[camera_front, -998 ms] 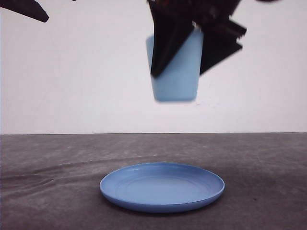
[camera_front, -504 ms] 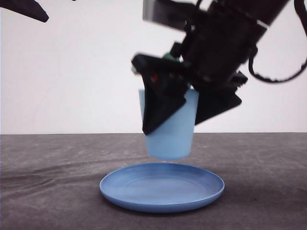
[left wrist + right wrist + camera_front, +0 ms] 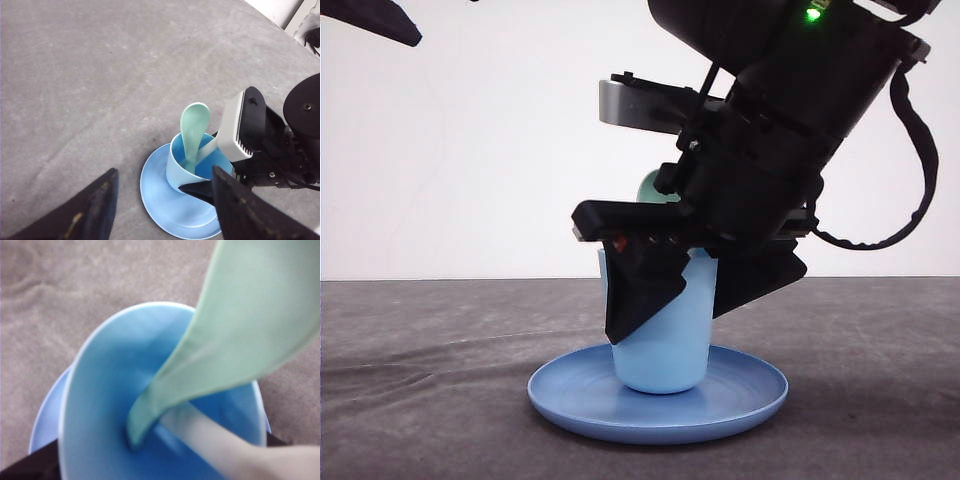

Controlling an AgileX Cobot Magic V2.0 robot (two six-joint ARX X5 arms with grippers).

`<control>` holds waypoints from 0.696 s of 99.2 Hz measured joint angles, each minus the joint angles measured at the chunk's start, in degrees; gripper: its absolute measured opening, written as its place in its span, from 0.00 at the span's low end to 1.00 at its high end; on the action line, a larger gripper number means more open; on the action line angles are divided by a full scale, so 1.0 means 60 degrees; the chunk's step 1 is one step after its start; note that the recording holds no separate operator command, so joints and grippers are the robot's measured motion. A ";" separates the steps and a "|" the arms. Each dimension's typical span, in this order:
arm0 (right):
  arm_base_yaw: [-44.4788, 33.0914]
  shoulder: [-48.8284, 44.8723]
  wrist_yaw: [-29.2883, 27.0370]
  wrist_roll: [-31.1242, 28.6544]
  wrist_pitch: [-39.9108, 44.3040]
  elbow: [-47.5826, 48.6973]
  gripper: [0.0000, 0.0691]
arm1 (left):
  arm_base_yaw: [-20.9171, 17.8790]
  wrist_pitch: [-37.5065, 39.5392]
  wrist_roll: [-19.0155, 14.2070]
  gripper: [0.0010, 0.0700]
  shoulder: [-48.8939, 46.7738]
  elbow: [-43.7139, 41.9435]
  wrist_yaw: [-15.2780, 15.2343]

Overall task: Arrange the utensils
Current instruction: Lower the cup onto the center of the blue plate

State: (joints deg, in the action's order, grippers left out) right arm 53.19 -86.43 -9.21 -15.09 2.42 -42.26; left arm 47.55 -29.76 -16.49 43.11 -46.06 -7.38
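Observation:
A light blue cup (image 3: 665,350) stands upright on the round blue plate (image 3: 750,395), with my right gripper (image 3: 685,300) shut on its sides. Inside the cup lean the utensils: a mint-green spoon (image 3: 194,125), bowl end up, and the white handle of a fork (image 3: 207,147), its tines hidden. The right wrist view looks down into the cup (image 3: 100,390) at the spoon (image 3: 240,330) and fork handle (image 3: 210,440). My left gripper (image 3: 164,171) hangs open well above the table, holding nothing. The spoon's bowl (image 3: 650,187) peeks out behind the right arm.
Grey cloth (image 3: 75,75) covers the table all round the plate (image 3: 160,200). The bulky right arm (image 3: 790,120) rises above the cup. A dark part of the left arm (image 3: 370,20) shows at the upper left.
My right gripper has come down with the cup from high above the plate until the cup stands on the plate. The plate has not moved.

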 joint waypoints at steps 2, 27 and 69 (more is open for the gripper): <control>0.0000 -0.0004 0.0004 -0.0007 -0.0004 0.0000 0.58 | 0.0000 0.0000 0.0000 0.50 0.0000 0.0000 0.0000; 0.0000 -0.0015 0.0036 -0.0047 -0.0011 0.0000 0.58 | 0.0000 0.0000 0.0000 0.50 0.0000 0.0000 0.0000; 0.0000 -0.0015 0.0281 -0.0291 0.0233 0.0000 0.79 | 0.0000 0.0000 0.0000 0.50 0.0000 0.0000 0.0000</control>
State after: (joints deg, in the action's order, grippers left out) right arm 53.19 -86.52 -7.53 -16.84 3.81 -42.26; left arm 47.55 -29.76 -16.49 43.11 -46.06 -7.38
